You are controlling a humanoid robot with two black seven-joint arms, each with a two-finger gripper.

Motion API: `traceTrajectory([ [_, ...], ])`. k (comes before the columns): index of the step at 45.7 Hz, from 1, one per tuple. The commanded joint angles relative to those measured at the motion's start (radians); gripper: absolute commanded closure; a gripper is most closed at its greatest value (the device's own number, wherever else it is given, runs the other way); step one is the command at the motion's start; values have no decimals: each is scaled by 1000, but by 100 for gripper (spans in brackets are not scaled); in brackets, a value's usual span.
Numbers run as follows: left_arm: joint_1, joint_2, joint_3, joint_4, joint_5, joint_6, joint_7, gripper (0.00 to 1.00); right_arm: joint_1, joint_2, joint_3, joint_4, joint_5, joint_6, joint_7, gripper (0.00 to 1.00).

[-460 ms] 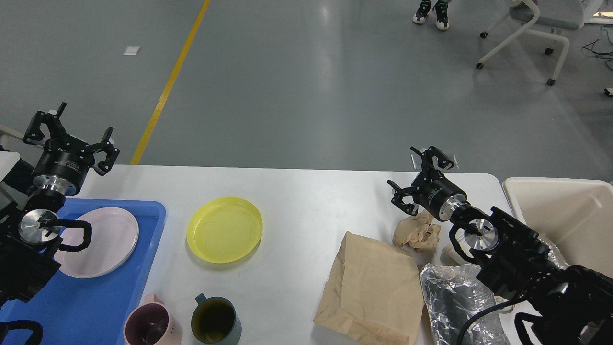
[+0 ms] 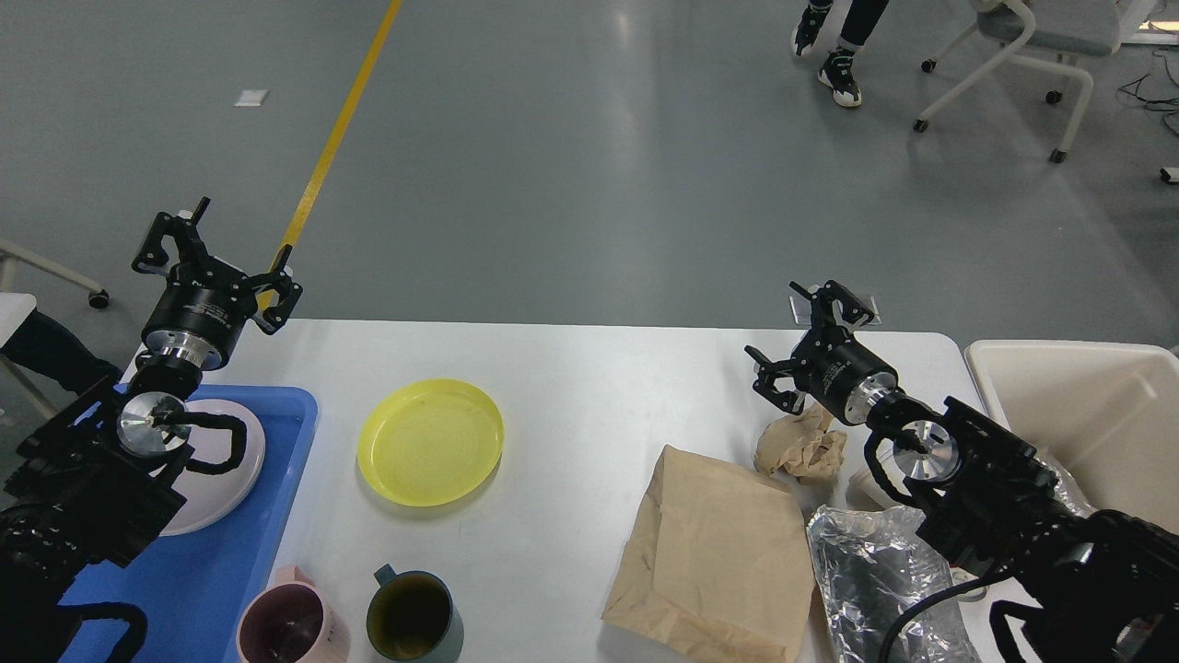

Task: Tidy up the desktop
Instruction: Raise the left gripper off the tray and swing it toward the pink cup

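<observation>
The desktop (image 2: 589, 387) fills the near half of the view, its far edge running across the middle, with grey floor beyond. The left gripper (image 2: 217, 268) hangs above the far left corner with its fingers spread and nothing between them; below its arm a blue tray (image 2: 230, 562) sits on the left end holding a pale pink plate (image 2: 226, 474). Just right of the tray lies a yellow plate (image 2: 430, 441), and at the near edge stand a pink mug (image 2: 285, 626) and a dark green mug (image 2: 410, 615) side by side. The right gripper (image 2: 811, 343) is also spread and empty, poised just above a crumpled brown paper ball (image 2: 803, 447). Nearer lie a flat brown paper bag (image 2: 718, 548) and a silver foil bag (image 2: 870, 562), touching. A cream bin (image 2: 1078, 405) stands off the right end
</observation>
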Motion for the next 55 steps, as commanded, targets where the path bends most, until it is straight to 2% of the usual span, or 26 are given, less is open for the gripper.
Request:
traceTrajectory([
  [1,9,-21,14,-7,7,7,4,4,0,0,0,0,0,0,0,0],
  [8,-2,-4,244,-30,5,12,4,4,0,0,0,0,0,0,0,0],
  [10,-28,16,370,-52,2,15,2,4,0,0,0,0,0,0,0,0],
  [19,-149,113,698,-67,8,-8,2,4,0,0,0,0,0,0,0,0],
  [33,-389,118,1560,-67,11,-21,4,4,0,0,0,0,0,2,0,0],
  [39,-435,114,1740,-67,10,-24,4,4,0,0,0,0,0,2,0,0],
  [44,-534,101,1870,-75,10,-25,4,4,0,0,0,0,0,2,0,0],
  [47,-591,72,1987,-119,13,-37,4,4,0,0,0,0,0,2,0,0],
  [51,-686,44,2166,-259,17,-88,1,4,0,0,0,0,0,0,0,0],
  [55,-787,9,2290,-394,23,-149,-1,4,0,0,0,0,0,0,0,0],
])
